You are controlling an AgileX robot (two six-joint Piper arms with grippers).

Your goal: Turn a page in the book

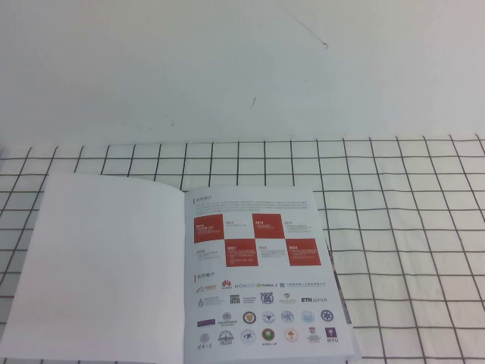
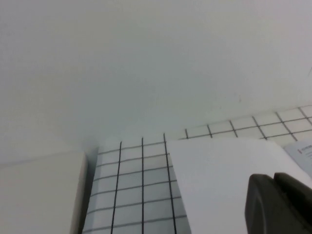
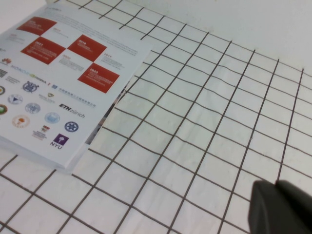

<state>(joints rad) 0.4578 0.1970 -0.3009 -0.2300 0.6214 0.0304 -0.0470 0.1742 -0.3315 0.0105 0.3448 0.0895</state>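
Paper on cloth

The book (image 1: pixel 258 273) has smooth, slightly glossy paper; its left page (image 1: pixel 106 265) is plain white. The cloth (image 1: pixel 409 250) looks matt, faintly creased.

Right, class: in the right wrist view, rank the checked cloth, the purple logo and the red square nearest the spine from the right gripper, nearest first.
1. Checked cloth: under the right gripper.
2. Purple logo: near corner of the book.
3. Red square: deepest into the book.
Left gripper hovers short of the blank page.
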